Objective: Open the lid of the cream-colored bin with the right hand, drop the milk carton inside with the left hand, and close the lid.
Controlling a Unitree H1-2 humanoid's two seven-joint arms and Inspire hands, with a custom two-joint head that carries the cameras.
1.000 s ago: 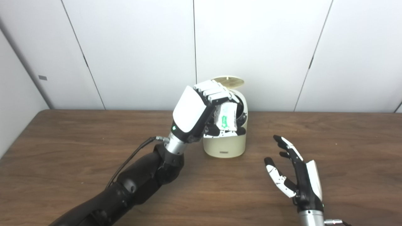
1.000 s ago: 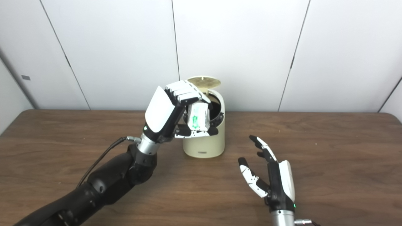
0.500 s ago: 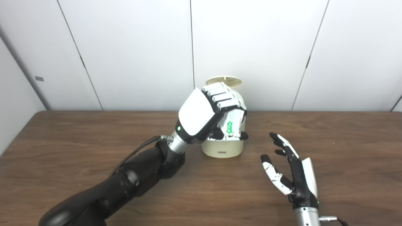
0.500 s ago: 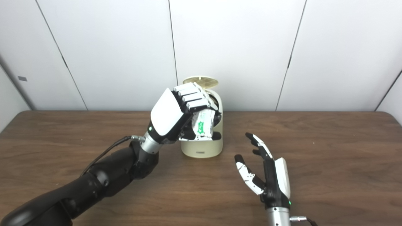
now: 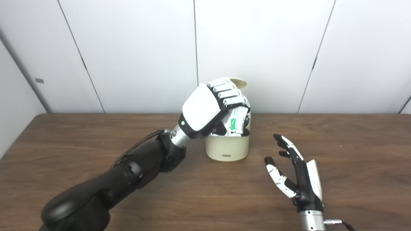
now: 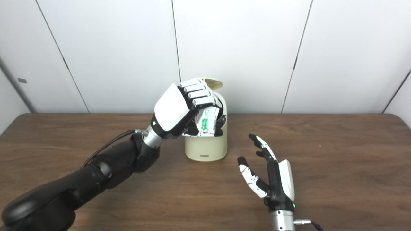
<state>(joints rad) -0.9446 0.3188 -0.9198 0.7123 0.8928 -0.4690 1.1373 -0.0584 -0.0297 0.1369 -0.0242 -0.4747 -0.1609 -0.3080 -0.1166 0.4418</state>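
Surfaces: mostly plastic on wood.
Table (image 5: 353,134) dark wood grain, matt; cream-colored bin (image 5: 227,148) smooth plastic (slight sheen); milk carton (image 5: 237,119) printed paper; left hand (image 5: 210,110) glossy white shell.

Left robot hand (image 5: 210,109) raised, fingers curled; right robot hand (image 5: 297,175) spread, low.

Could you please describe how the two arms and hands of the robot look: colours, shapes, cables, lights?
The left hand has a glossy white back plate, white-backed fingers and a black palm, with a small green light near its silver metal wrist. Its bulky arm is glossy black, with a thin black cable along it. The right hand is black with white panels and a silver wrist with a plugged connector; a green light shows in the right eye view.
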